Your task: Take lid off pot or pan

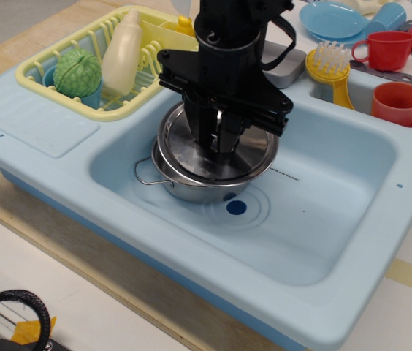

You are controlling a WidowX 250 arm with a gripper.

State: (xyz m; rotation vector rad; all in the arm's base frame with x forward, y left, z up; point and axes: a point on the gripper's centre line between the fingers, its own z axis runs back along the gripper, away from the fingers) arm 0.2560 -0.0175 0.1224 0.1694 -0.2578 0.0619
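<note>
The shiny steel pot (191, 189) with wire loop handles sits in the light blue sink basin (323, 219), near its left side. The round steel lid (191, 150) hangs a little above the pot, tilted and shifted slightly right of it. My black gripper (220, 142) comes down from above and is shut on the lid's centre knob, which its fingers hide. The lid's rim is clear of the pot's rim.
A yellow dish rack (60, 44) at the back left holds a green vegetable (77, 72) and a cream bottle (122, 51). A grey tray (283, 64), a yellow brush (332, 69), red cups (397, 102) and blue dishes (334, 20) stand behind the sink.
</note>
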